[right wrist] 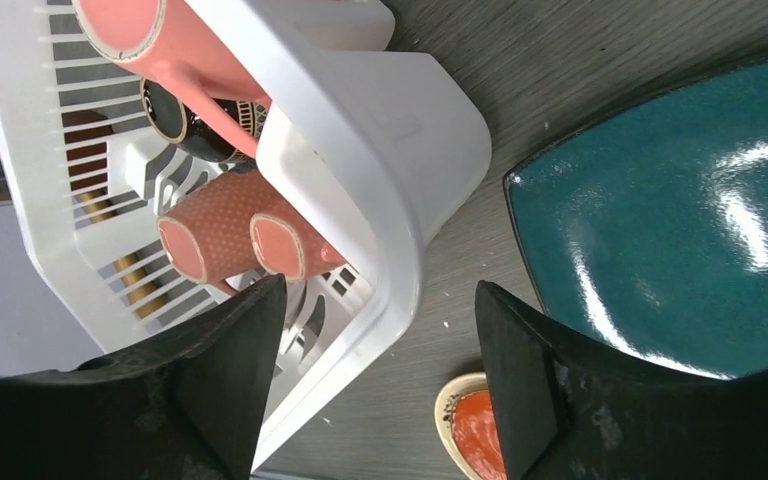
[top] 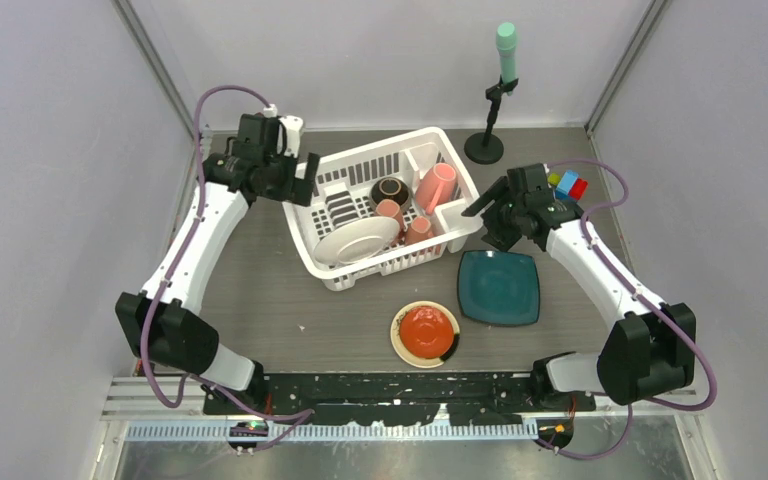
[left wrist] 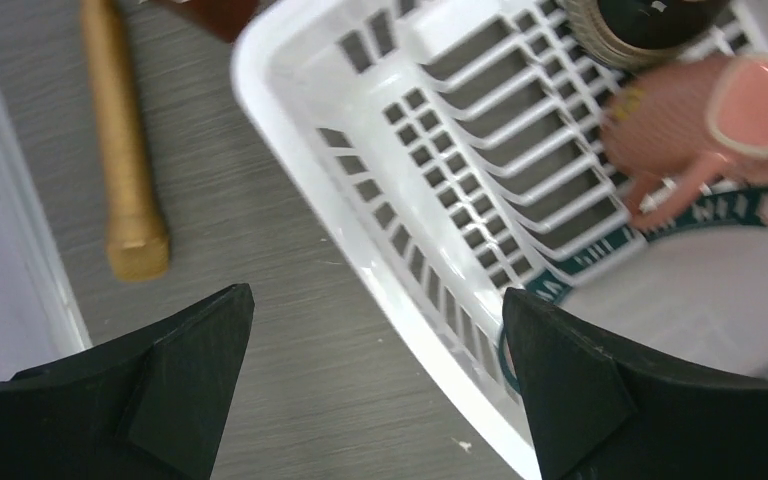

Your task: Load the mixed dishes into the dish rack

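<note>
The white dish rack (top: 392, 268) stands mid-table. Inside lie a teal-rimmed white plate (top: 357, 240), a brown bowl (top: 390, 190) and pink mugs (top: 437, 186) (top: 392, 212). A cream plate with a red centre (top: 425, 333) and a square teal plate (top: 499, 287) rest on the table in front of the rack. My left gripper (top: 305, 185) is open with its jaws either side of the rack's left rim (left wrist: 300, 170), gripping nothing. My right gripper (top: 477, 206) is open above the rack's right corner (right wrist: 380, 140), one finger at the rim.
A wooden stick (left wrist: 125, 150) lies on the table left of the rack, near the side wall. Coloured blocks (top: 568, 184) sit behind the right arm. A black stand (top: 484, 147) with a mint-green cylinder (top: 505, 45) rises at the back right.
</note>
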{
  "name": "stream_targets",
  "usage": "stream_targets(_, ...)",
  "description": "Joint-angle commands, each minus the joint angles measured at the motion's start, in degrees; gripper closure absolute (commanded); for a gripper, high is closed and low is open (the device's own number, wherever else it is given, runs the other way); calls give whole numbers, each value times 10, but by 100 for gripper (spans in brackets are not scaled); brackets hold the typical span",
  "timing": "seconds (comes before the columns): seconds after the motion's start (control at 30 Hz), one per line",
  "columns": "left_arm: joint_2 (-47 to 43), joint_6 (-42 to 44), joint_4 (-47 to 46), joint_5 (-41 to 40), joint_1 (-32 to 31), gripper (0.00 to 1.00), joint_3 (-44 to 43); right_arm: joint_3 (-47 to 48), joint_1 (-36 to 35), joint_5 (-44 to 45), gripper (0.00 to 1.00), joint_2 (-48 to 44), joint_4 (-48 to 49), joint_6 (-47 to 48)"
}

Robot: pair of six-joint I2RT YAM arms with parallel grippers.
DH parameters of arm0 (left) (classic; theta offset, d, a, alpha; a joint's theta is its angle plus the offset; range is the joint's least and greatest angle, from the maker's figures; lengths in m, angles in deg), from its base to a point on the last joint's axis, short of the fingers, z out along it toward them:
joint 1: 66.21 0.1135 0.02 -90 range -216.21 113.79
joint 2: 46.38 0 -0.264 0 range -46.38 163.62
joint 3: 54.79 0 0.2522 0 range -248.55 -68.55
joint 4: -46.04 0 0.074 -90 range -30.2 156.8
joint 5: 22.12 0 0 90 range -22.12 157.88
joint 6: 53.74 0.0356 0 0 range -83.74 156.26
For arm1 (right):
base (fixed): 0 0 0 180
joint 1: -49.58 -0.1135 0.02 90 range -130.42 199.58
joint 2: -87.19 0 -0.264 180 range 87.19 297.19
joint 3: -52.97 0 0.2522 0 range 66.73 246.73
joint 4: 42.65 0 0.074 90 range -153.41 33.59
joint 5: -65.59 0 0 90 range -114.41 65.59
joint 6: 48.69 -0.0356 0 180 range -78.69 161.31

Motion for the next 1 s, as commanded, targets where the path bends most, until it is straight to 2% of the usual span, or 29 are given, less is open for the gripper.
stream_targets(0.0, -8, -94, -79, -112, 34, 0, 21, -18, -2, -20, 28, 5, 79, -26)
stream_targets(0.1, -30, -153, -111, -124, 54, 0, 64, -16, -2, -20, 36, 15, 88, -26)
stream_targets(0.2, -66, -214, -169, -96, 72, 1, 137, -9, -2, -12, 44, 26, 89, -19)
stream_targets(0.33, -91, -274, -221, -54, 92, 1, 201, 12, 9, -12, 65, 48, 89, -5)
stream_targets(0.4, -96, -291, -237, -26, 102, 1, 221, 37, 18, -22, 81, 70, 82, 12)
stream_targets(0.57, -99, -311, -268, 19, 103, 1, 253, 96, 39, -47, 84, 127, 66, 101)
stream_targets(0.63, -92, -329, -264, 18, 104, 7, 256, 128, 40, -51, 84, 153, 51, 142)
stream_targets(0.73, -88, -351, -284, 28, 103, 10, 271, 184, 43, -56, 84, 193, 15, 199)
stream_targets(0.9, -66, -373, -268, -12, 104, 20, 268, 217, 57, -65, 84, 219, -3, 250)
stream_targets(0.97, -52, -389, -241, -45, 103, 27, 257, 220, 62, -67, 84, 216, -2, 266)
